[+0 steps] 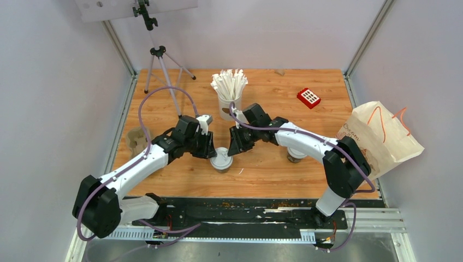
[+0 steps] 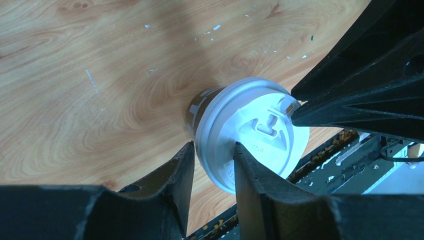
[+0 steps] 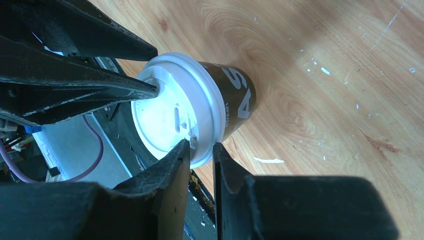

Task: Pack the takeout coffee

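At table [image 1: 262, 93] centre, coffee cup [image 1: 221, 160] between left gripper [image 2: 213, 147] and right gripper [image 3: 201, 145], both astride its lid rim [image 3: 214, 97], grip unclear

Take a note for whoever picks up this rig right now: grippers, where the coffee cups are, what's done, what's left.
Left gripper: jaws straddle the rim of the white lid on the centre cup; firm grip not certain.
Right gripper: the same, on the opposite side of that rim.
Second cup: on the table, partly hidden under the right arm.
Carrier sits at the left edge, paper bag at the right.
Done: nothing packed; neither cup is in the carrier or the bag.
Left: probably finish with the lid, then pack both cups.
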Motion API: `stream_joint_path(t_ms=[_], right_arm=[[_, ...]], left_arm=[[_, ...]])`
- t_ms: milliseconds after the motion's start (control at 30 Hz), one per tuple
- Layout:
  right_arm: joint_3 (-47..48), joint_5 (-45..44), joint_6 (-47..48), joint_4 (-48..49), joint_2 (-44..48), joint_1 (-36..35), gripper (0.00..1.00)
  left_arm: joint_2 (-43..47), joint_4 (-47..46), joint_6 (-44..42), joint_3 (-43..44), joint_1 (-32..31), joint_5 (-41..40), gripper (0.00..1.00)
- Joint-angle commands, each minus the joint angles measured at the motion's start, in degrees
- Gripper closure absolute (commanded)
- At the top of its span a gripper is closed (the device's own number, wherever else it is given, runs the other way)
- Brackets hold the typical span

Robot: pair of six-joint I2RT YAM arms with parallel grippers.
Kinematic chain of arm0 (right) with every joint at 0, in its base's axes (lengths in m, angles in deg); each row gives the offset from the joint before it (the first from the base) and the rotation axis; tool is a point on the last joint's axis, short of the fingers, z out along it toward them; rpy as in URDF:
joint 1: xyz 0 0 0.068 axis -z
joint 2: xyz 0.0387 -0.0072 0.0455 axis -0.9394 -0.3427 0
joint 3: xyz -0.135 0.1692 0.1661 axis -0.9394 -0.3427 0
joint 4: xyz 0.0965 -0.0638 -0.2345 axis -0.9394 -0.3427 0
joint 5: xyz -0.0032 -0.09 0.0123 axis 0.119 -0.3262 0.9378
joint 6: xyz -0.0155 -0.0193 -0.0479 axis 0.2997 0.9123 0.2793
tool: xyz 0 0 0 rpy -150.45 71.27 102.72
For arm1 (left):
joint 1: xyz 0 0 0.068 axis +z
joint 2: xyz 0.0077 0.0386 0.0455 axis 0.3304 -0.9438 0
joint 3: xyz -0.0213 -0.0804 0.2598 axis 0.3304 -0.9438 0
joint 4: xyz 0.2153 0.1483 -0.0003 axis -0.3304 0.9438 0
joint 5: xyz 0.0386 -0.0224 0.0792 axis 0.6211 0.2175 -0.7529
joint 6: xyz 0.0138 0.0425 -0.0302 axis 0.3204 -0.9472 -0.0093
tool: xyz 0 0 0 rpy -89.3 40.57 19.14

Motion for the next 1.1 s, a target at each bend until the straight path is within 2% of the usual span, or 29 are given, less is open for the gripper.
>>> stream_joint_path(t_ms=[0,167,300,633,867,1067], right_arm=[[-3.26,-3.44,0.85,0.94,-0.94,-0.31,0.78],[-4.93,-2.29,1.8,4.49,-1.64,-0.24,0.78],[-1.12,-2.49,4.06,3.1,-2.65,0.24,0.76],[7.55,-0.9,7.58,-0.66,-4.78,1.87,0.69],[9.39,-0.25,7.58,-2.68,-3.77,1.86,0.52],[7.44,0.46,3.85,-2.54,-0.21,1.75,0.38]], left_arm=[[-3.27,3.08,0.46,-3.51,0.17,-2.8,0.59],[-3.38,6.62,3.19,-3.61,0.15,-1.4,0.59],[-0.02,6.1,6.89,-3.52,0.15,1.42,0.59],[6.01,4.44,15.11,-2.5,0.17,1.81,0.57],[11.51,4.45,16.86,-2.19,0.15,-1.02,0.41],[12.97,7.47,11.29,1.96,0.91,-5.47,0.35]])
